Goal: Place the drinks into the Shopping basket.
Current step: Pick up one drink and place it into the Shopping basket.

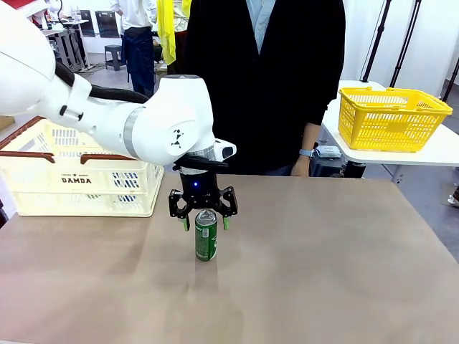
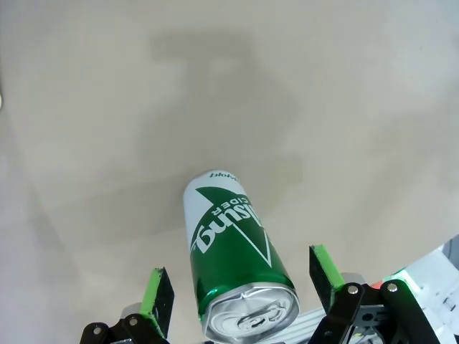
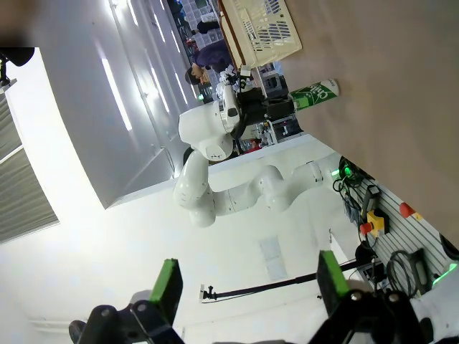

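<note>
Left gripper (image 1: 204,222) hangs spread wide over an upright green can (image 1: 206,236) mid-table (image 1: 344,272), pads either side of its top; it should lower further, centre, then squeeze below the rim before lifting towards the basket (image 1: 79,179) at left

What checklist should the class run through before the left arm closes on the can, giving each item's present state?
1. Left gripper open: ok, jaws stand wide.
2. Green can upright on the table: ok.
3. Can between the fingers: ok; in the left wrist view the green pads flank its top, apart from it.
4. Gripper low enough for a firm hold: cannot tell; the pads sit near the can's top.
5. Shopping basket within view at the table's left: ok.
6. Right gripper out of the way: ok, open and pointed away from the table.
</note>
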Robot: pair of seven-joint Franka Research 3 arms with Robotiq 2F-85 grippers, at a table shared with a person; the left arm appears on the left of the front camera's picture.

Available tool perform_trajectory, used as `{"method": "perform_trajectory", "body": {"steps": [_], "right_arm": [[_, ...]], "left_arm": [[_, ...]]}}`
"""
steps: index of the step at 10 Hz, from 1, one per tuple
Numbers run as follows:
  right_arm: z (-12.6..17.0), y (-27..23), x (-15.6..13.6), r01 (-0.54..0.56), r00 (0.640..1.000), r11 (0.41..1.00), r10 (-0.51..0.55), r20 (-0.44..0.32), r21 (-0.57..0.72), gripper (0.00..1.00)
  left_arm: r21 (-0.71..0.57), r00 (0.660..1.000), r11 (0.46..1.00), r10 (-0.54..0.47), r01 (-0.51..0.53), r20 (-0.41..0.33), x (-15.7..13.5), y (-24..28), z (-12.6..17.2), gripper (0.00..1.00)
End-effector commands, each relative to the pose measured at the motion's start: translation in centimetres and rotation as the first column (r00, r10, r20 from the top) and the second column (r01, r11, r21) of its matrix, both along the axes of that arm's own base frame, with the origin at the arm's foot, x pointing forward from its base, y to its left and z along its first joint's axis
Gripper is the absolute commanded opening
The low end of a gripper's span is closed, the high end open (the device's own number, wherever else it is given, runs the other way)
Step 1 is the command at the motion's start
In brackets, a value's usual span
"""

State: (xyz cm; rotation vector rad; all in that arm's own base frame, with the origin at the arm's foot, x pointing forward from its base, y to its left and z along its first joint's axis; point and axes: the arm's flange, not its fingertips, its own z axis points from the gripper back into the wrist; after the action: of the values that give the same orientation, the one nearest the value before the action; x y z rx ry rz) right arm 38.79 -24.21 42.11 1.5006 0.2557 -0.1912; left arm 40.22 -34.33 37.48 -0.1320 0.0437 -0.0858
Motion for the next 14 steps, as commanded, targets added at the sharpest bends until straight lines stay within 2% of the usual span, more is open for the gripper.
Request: {"method": "perform_trajectory", "body": {"steps": [1, 2, 3, 4, 5, 7, 10, 11, 12, 14], "right_arm": [[0.6, 0.0, 0.3, 0.01, 1.0, 1.0, -0.01, -0.014, 0.001, 1.0], [0.6, 0.0, 0.3, 0.01, 1.0, 1.0, -0.01, -0.014, 0.001, 1.0], [0.6, 0.0, 0.3, 0.01, 1.0, 1.0, -0.01, -0.014, 0.001, 1.0], [0.6, 0.0, 0.3, 0.01, 1.0, 1.0, -0.01, -0.014, 0.001, 1.0], [0.6, 0.0, 0.3, 0.01, 1.0, 1.0, -0.01, -0.014, 0.001, 1.0], [0.6, 0.0, 0.3, 0.01, 1.0, 1.0, -0.01, -0.014, 0.001, 1.0], [0.6, 0.0, 0.3, 0.01, 1.0, 1.0, -0.01, -0.014, 0.001, 1.0], [0.6, 0.0, 0.3, 0.01, 1.0, 1.0, -0.01, -0.014, 0.001, 1.0], [0.6, 0.0, 0.3, 0.01, 1.0, 1.0, -0.01, -0.014, 0.001, 1.0], [0.6, 0.0, 0.3, 0.01, 1.0, 1.0, -0.01, -0.014, 0.001, 1.0]], "left_arm": [[0.046, 1.0, 0.999, 0.025, -0.025, -0.004, 0.4, -0.2, 0.4, 1.0], [0.045, 1.0, 0.999, 0.021, -0.021, -0.009, 0.5, -0.3, 0.5, 1.0], [0.047, 1.0, 0.999, 0.026, -0.025, -0.006, 0.4, -0.3, 0.6, 0.76], [0.052, 1.0, 0.998, 0.02, -0.02, -0.011, 0.4, -0.4, 0.6, 0.21], [0.051, 1.0, 0.999, 0.015, -0.014, -0.017, 0.4, -0.5, 0.6, 0.0], [0.044, 0.999, 0.999, -0.027, 0.029, -0.045, 0.2, -0.6, 0.5, 0.0], [0.034, 0.999, 0.999, -0.02, 0.022, -0.036, 0.2, -0.5, 0.6, 0.0], [0.025, 1.0, 1.0, -0.009, 0.01, -0.022, 0.0, 0.1, 1.6, 0.0], [0.01, 1.0, 1.0, 0.0, 0.0, 0.005, -0.4, 1.3, 4.1, 0.0], [0.069, 0.997, 0.995, -0.064, 0.067, -0.049, -1.3, 5.2, 12.6, 0.0]]}}
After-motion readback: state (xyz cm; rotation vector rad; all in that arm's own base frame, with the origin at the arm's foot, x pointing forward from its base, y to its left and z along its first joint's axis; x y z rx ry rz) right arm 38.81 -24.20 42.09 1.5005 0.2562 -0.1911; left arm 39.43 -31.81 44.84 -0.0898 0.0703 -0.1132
